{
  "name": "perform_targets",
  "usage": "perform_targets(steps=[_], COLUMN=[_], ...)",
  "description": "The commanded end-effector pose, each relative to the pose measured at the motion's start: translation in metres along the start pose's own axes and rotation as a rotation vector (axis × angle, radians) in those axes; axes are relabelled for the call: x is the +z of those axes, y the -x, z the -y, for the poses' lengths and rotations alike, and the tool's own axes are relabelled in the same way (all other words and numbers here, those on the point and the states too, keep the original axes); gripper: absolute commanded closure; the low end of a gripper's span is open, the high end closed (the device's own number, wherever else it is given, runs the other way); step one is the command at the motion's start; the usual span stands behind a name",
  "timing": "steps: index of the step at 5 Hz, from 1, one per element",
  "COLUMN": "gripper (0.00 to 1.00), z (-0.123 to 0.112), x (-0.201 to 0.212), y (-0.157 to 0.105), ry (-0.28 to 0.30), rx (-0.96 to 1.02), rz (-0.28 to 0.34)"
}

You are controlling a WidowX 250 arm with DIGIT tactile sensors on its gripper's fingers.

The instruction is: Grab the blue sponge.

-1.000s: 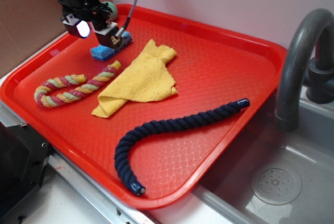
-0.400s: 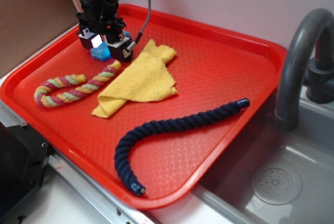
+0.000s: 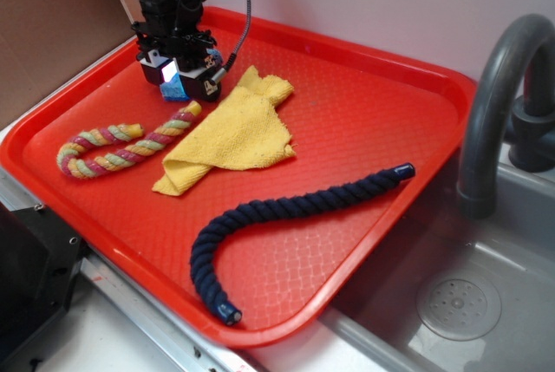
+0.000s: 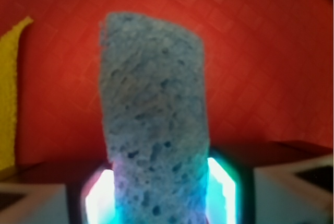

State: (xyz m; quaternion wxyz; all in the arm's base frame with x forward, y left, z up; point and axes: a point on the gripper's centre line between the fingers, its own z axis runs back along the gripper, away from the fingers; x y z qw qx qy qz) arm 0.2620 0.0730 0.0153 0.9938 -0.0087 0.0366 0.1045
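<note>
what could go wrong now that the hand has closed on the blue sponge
1. The blue sponge is soft and sits between the hand's fingers near one end only, with most of its length sticking out, so it might bend or slip free on lifting.
2. The yellow cloth lies right beside the hand; a sideways move could snag and drag it.
3. The multicolored rope toy ends just in front of the hand and could get nudged across the red tray.

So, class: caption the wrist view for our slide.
Gripper clamps the blue sponge above the red tray.
</note>
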Motion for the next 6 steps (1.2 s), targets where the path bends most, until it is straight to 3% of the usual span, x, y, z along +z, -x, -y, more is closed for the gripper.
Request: perform_targets(steps=[1, 2, 4, 5, 6], gripper=[1.0, 1.0, 1.0, 1.0, 0.0], z=[-0.004, 0.001, 0.017, 0.028, 0.017], x=[0.066, 0.113, 0.205, 0.203, 0.192], y=[0.017, 0.042, 0.111, 0.116, 0.1], ry=[-0.087, -0.068, 0.113, 0.138, 0.151], rx=[0.026, 0.097, 0.102, 0.011, -0.053], rz=[0.091, 0.172, 0.296, 0.277, 0.171])
